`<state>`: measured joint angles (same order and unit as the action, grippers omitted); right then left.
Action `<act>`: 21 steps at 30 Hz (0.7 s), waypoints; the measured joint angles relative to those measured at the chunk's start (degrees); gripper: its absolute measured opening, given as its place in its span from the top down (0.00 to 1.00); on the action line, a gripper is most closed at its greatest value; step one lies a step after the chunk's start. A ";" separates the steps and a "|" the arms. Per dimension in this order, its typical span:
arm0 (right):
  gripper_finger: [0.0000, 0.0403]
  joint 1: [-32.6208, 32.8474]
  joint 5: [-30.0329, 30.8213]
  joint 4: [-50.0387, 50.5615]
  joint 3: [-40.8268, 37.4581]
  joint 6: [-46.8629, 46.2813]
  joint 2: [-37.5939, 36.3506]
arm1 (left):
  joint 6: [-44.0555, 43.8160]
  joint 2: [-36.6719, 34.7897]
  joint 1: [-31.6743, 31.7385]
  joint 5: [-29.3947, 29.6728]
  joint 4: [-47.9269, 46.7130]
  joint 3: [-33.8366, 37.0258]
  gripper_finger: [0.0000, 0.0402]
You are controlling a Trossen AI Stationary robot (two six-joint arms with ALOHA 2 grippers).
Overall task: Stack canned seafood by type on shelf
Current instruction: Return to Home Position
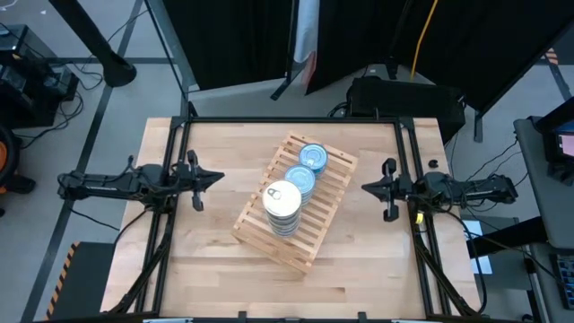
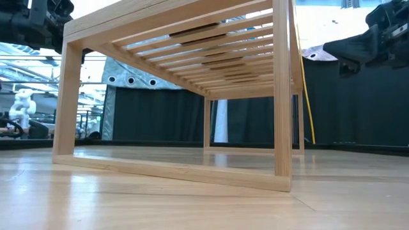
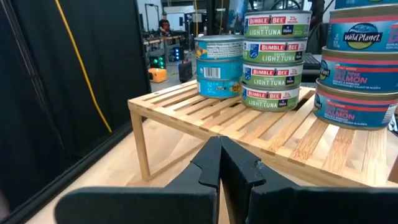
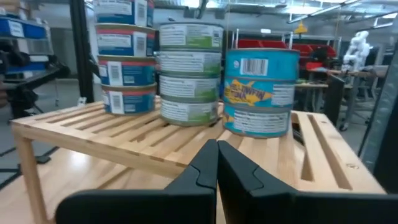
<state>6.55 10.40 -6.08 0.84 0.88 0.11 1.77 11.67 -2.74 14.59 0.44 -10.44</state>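
Shelf point(image 1: 321, 208), slatted light wood, mid-table point(image 1: 224, 269), long axis diagonal, lying between the two grippers. On it, one row: Wild Planet salmon tins point(image 3: 357, 74), Bumble Bee light tuna tins point(image 3: 277, 59), teal-labelled tins point(image 3: 219, 65). Left gripper point(image 1: 221, 177) by the table's left edge, right gripper point(image 1: 364, 187) by its right edge; both with fingers together, empty, the right one nearer the shelf. Wrist views give labels; the high view only lids.

slim black arms point(image 1: 108, 185), each hand point(image 1: 218, 178) with tapered black fingers point(image 3: 210, 163).

blue-top tins point(image 1: 313, 157), lt-wood slatted shelf point(image 1: 331, 196)
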 joint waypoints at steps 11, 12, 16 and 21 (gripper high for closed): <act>1.00 0.02 -2.69 3.11 0.04 -2.95 -0.05 | -0.02 -4.72 0.00 0.85 -6.41 -0.04 0.98; 1.00 0.02 -3.85 3.26 0.04 -2.68 -0.05 | -0.02 -5.27 0.00 1.00 -6.86 -0.04 0.98; 1.00 -0.01 -5.83 4.11 0.04 -1.89 -0.04 | 0.01 -7.08 0.00 1.13 -8.03 -0.04 0.98; 1.00 -0.11 -6.10 4.27 0.07 -1.67 0.01 | 0.02 -10.01 0.00 0.17 -12.66 -0.04 0.98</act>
<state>6.44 4.30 -1.80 0.91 -0.80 0.12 1.79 1.66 -2.74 14.76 -12.22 -10.48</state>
